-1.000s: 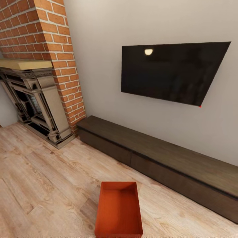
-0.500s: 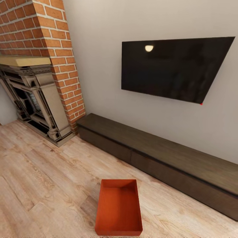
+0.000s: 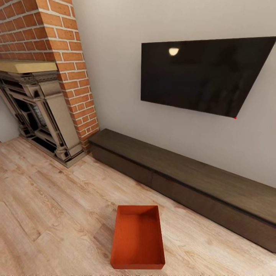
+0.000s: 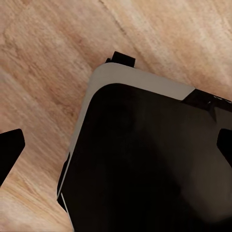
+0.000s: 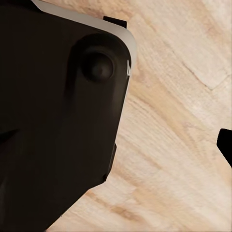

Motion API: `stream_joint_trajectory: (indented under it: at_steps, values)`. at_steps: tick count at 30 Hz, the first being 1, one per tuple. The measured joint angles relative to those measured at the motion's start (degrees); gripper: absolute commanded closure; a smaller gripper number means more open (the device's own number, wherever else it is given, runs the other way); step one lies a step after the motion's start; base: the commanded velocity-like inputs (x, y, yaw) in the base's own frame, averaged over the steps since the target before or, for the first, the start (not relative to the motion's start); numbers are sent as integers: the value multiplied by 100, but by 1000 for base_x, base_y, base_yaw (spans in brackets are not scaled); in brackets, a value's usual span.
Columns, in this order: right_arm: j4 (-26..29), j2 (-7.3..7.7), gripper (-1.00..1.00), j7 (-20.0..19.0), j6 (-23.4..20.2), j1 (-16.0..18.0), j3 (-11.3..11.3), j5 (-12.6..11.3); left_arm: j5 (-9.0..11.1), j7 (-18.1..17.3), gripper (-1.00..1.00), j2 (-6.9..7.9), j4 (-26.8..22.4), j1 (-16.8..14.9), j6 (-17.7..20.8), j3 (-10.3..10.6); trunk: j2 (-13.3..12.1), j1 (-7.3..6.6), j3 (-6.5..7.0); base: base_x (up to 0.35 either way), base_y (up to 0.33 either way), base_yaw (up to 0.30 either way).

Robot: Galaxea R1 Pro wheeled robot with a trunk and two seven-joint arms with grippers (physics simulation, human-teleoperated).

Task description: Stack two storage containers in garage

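From my head camera, far left, I see a brick chimney (image 3: 57, 50) with an ornate dark fireplace (image 3: 38, 115) at its foot, topped by a pale mantel (image 3: 27, 66). To the right, a low dark bench (image 3: 184, 184) runs along the white wall (image 3: 115, 76), with a black television (image 3: 203, 74) mounted above it. One orange-red bin (image 3: 138, 237) sits near me on the light plank floor (image 3: 46, 207), open side up, empty, well apart from the bench.

My left wrist camera adds what the head camera lacks: the robot's dark, pale-edged base (image 4: 145, 159) over the planks, and the left gripper's (image 4: 116, 147) dark fingertips (image 4: 9, 150) at opposite frame edges, spread wide, holding nothing.

My right wrist camera shows the base (image 5: 58, 116) again. One dark fingertip (image 5: 226, 145) is visible; I cannot tell how far that gripper is spread.
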State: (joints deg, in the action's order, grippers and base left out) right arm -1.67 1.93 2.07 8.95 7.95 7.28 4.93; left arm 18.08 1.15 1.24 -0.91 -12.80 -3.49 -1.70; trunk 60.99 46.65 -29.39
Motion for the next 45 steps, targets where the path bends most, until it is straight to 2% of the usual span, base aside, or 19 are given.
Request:
stream_joint_trajectory:
  at_steps: [45]
  values:
    - [0,9,-100,0,0,3,1,8,0,0,-100,0,0,0,1,0,0,0,-407,0,0,0]
